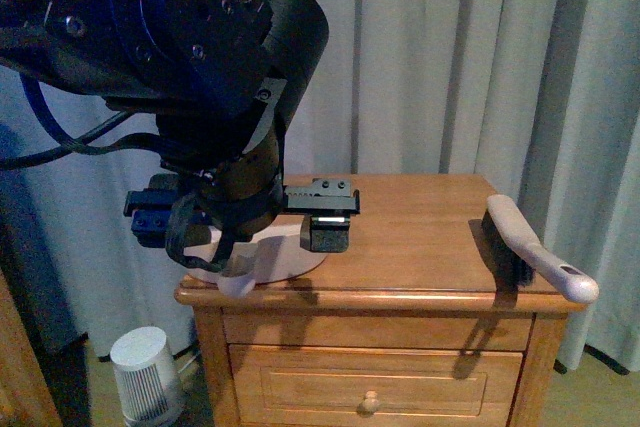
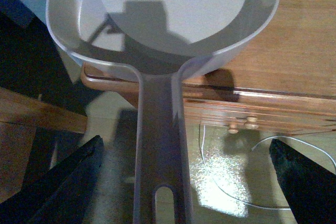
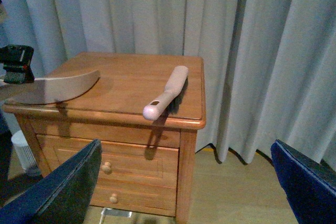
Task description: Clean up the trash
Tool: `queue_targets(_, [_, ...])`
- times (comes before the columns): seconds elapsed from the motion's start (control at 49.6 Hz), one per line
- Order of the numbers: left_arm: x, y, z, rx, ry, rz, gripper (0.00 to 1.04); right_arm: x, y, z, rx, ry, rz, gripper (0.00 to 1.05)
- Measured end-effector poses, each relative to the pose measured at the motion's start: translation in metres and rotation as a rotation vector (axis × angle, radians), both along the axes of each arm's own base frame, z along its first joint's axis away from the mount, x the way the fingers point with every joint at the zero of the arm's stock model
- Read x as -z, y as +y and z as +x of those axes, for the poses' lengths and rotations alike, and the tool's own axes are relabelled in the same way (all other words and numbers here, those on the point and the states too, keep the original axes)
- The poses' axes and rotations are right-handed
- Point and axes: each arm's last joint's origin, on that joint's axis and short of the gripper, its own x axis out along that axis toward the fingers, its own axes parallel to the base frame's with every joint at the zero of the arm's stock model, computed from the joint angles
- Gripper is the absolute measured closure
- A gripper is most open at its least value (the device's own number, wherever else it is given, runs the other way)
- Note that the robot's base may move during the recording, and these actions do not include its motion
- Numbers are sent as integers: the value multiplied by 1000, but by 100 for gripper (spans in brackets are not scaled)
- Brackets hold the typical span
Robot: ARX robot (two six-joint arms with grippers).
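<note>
Straddling the dustpan handle [image 2: 160,145] with the left end effector [image 2: 185,145], released, at the bench's [image 3: 126,77] nine o'clock edge. Holding the right end effector [image 3: 186,145] spread wide too. Spotting brush [image 3: 167,92] at three o'clock; no sight of trash.

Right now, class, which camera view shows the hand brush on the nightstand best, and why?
The right wrist view: the hand brush lies whole, handle tip to bristles. The front view shows it foreshortened at the nightstand's right edge. The left wrist view shows only the dustpan.
</note>
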Motion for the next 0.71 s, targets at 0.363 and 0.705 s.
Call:
queue_targets(0.363, [14, 2, 0, 26, 6, 7, 8, 0, 0, 0, 0, 0, 0, 7])
queue_targets(0.705, [38, 14, 10, 17, 31, 51, 8, 0, 0, 0, 0, 0, 0, 7])
